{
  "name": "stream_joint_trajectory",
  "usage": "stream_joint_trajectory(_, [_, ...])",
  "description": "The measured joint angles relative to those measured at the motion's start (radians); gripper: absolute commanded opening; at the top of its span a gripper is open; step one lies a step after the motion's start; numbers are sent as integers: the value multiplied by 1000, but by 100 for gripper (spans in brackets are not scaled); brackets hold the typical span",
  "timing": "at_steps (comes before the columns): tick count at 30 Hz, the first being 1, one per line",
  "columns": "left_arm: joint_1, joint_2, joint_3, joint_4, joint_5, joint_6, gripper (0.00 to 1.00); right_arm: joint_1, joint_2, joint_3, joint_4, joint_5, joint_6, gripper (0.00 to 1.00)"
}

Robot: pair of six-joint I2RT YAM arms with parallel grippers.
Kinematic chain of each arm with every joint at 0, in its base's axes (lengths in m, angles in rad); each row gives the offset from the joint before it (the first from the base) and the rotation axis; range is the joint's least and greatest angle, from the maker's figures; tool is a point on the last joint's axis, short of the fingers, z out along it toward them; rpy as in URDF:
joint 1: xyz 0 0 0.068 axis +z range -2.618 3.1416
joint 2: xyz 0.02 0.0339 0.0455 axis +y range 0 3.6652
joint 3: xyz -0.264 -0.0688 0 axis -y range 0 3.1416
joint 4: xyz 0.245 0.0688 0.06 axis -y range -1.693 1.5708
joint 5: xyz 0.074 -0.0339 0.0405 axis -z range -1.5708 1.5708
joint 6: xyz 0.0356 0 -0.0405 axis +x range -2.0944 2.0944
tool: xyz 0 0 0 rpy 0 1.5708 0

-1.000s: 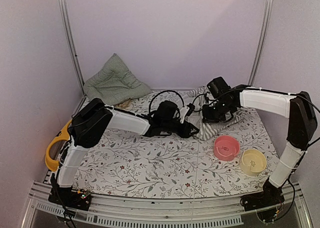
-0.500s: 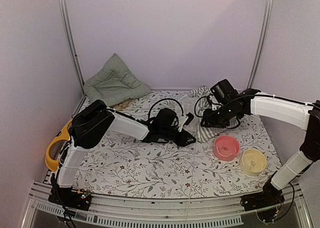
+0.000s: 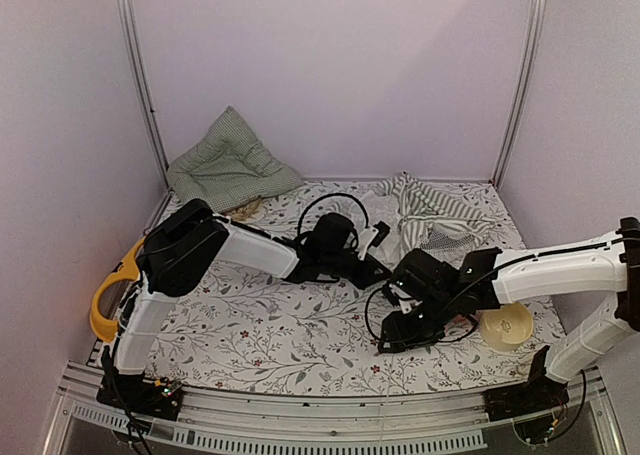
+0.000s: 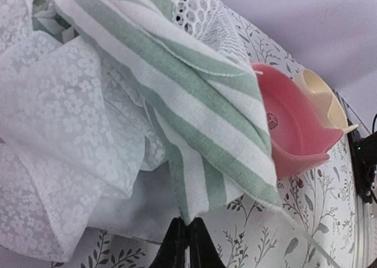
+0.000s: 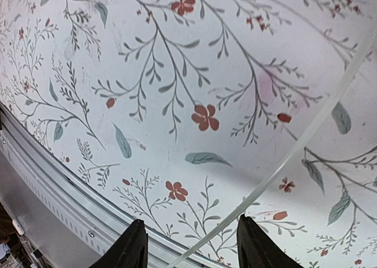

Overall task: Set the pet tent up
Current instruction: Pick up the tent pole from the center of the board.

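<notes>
From the top view, my left arm reached out low across the floral cloth (image 3: 270,325), forearm nearly level. The left gripper (image 3: 368,266) sat at the near edge of the pet tent (image 3: 432,211), which lay crumpled at the far right of the cloth. The right arm was folded across the front, forearm pointing left. The right gripper (image 3: 393,337) was tipped down close to the cloth, well apart from the tent heap. The green checked cushion (image 3: 230,161) leaned in the far left corner, and a cream bowl (image 3: 505,325) showed just past the right forearm.

The left wrist camera gave me what the top view hid. The left fingers were together, nipping the corner of the tent's striped fabric, and a pink bowl (image 4: 294,132) stood just in front of the cream one beside that fold. The right wrist camera showed its fingers (image 5: 134,247) apart, with a thin clear pole (image 5: 306,139) running between them, ungripped, over the cloth.
</notes>
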Motion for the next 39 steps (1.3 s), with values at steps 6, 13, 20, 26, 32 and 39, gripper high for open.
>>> stream_joint_trajectory(6, [0, 0, 13, -2, 0, 0, 0, 86, -26, -106, 85, -70, 99, 43])
stream_joint_trajectory(13, [0, 0, 19, -16, -7, 7, 0, 102, -27, -121, 156, -103, 146, 1])
stream_joint_trajectory(20, [0, -41, -3, -47, -30, 31, 11, 35, -41, -77, 104, -76, 149, 0])
stream_joint_trajectory(26, [1, -156, -60, -52, -56, 42, 38, -60, -65, 0, 62, -46, 89, 0])
stream_joint_trajectory(32, [9, -270, -161, -34, -84, 27, 39, -99, -42, 87, 51, -36, 32, 0])
stream_joint_trajectory(39, [24, -431, -341, -14, -116, -19, 48, -123, -5, 140, 46, -36, -14, 0])
